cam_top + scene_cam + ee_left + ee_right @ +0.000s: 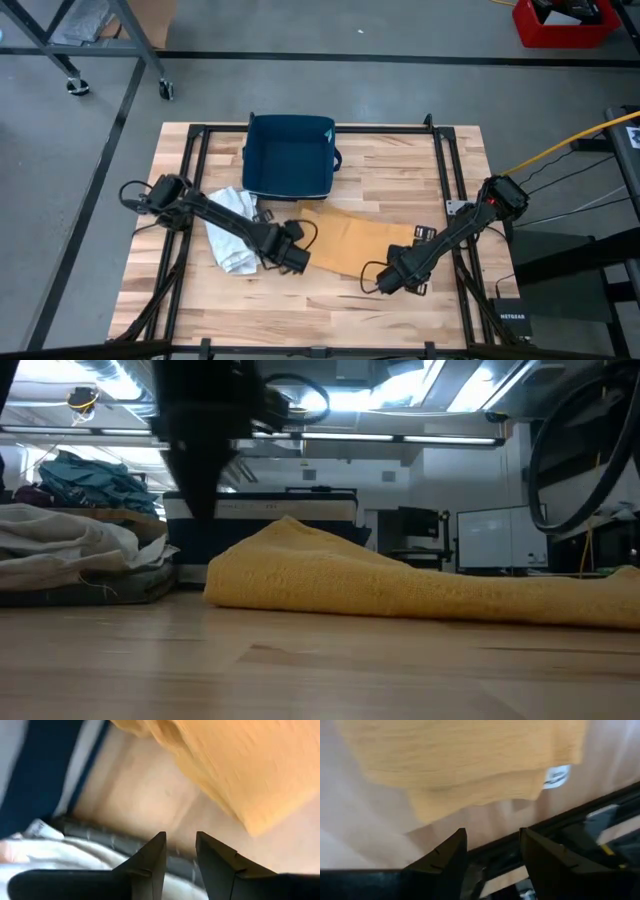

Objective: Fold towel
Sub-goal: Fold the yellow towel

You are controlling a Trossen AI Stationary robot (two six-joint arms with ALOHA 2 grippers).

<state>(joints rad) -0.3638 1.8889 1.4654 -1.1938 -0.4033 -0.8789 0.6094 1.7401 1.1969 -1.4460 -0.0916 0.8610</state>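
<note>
The yellow towel (pixel 350 243) lies rumpled in the middle of the table (pixel 400 170). Our left claw (pixel 294 257) and right claw (pixel 392 281) sit at its near edge, both partly open and empty. We should pinch one corner each, then lift together.

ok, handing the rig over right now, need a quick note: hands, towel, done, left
Left hand: partly open, empty, raised over the yellow towel's left edge.
Right hand: open, empty, at the towel's front right edge.
Towel: on the table in front of the blue bin, rumpled, one layer lapped over another, label showing. White cloth lies beside it, under the left arm.
Done: possibly a first fold.
Left: grasp the edges and finish folding.
</note>
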